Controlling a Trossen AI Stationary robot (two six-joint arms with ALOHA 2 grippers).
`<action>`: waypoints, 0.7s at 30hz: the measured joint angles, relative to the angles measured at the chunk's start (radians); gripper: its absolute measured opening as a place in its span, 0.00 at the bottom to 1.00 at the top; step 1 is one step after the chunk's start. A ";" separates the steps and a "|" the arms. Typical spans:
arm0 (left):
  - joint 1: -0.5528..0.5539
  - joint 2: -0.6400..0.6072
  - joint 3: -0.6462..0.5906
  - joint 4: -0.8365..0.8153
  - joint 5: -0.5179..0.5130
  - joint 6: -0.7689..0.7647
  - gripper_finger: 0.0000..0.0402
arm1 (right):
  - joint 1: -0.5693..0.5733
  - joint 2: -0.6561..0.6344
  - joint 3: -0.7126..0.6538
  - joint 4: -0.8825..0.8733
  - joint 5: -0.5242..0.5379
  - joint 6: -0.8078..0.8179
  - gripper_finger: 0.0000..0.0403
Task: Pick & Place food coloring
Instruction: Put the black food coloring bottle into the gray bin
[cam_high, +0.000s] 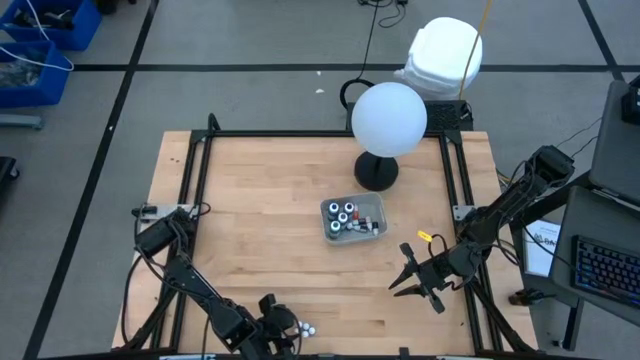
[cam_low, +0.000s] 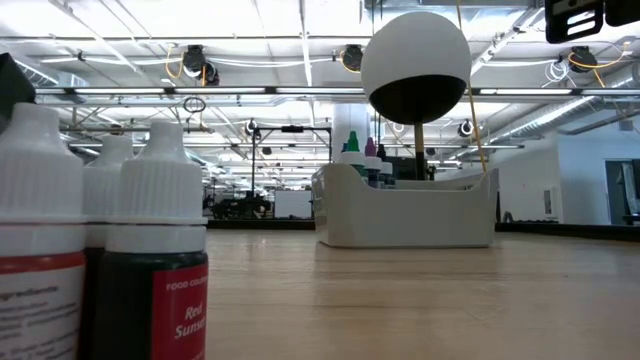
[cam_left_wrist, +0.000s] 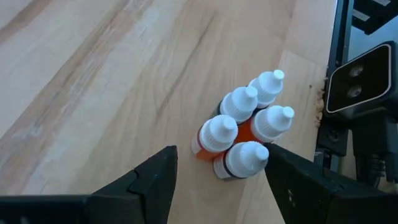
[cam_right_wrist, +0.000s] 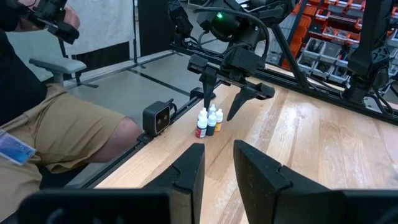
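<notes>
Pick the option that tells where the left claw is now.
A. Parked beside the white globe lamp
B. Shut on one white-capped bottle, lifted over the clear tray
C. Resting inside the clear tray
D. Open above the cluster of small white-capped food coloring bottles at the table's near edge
D: the left claw hangs with its fingers spread over the cluster of small white-capped food coloring bottles, none of them gripped, far from the clear plastic tray.

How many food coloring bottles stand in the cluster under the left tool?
5 bottles, packed upright at the table's near edge, between the open left tool's fingers. More sit in the tray, uncounted.
</notes>
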 joint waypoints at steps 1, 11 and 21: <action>0.000 0.000 0.000 0.000 0.000 0.000 0.59 | 0.000 0.000 0.000 0.000 0.000 0.000 0.19; 0.000 0.000 0.000 -0.040 -0.005 -0.005 0.59 | 0.000 0.000 0.000 0.000 0.000 -0.001 0.19; 0.000 0.000 0.000 -0.040 0.005 -0.004 0.49 | 0.000 0.000 0.000 0.000 0.000 -0.002 0.19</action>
